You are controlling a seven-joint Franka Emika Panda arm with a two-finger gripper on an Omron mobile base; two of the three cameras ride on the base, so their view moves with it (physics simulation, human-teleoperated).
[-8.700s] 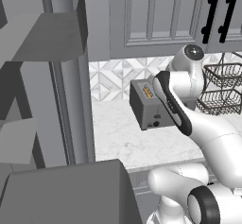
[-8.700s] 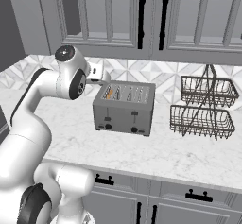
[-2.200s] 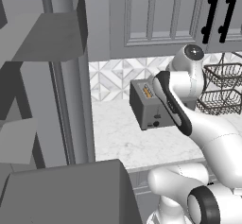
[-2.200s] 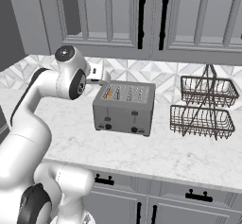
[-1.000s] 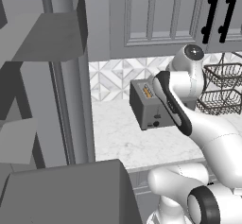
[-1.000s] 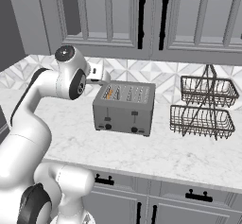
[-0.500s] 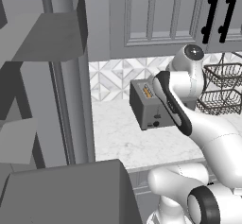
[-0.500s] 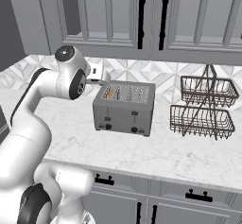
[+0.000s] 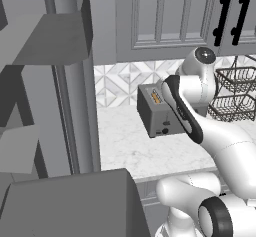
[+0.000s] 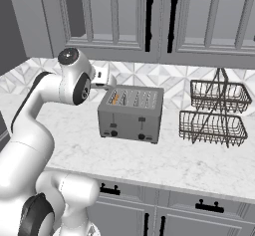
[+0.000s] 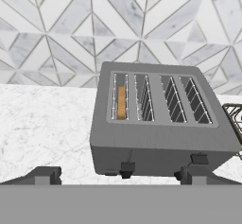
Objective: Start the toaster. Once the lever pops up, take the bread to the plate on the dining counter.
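Observation:
The dark grey toaster (image 10: 130, 115) stands on the marble kitchen counter against the tiled backsplash, also seen as the toaster (image 9: 159, 112) and the toaster (image 11: 160, 124). The bread (image 11: 121, 101) sits low in the leftmost slot, with just its golden top edge showing, also visible as the bread (image 10: 115, 98). My gripper (image 11: 120, 176) is open, its fingertips (image 11: 45, 175) spread wide, hovering above and in front of the toaster with nothing between them. Small dark tabs sit on the toaster's front face. The plate and the dining counter are out of view.
A two-tier black wire basket rack (image 10: 214, 113) stands right of the toaster. Grey upper cabinets (image 10: 159, 16) hang above. A tall grey cabinet side (image 9: 75, 96) bounds the counter on the left. Bare marble counter (image 10: 164, 160) lies in front of the toaster.

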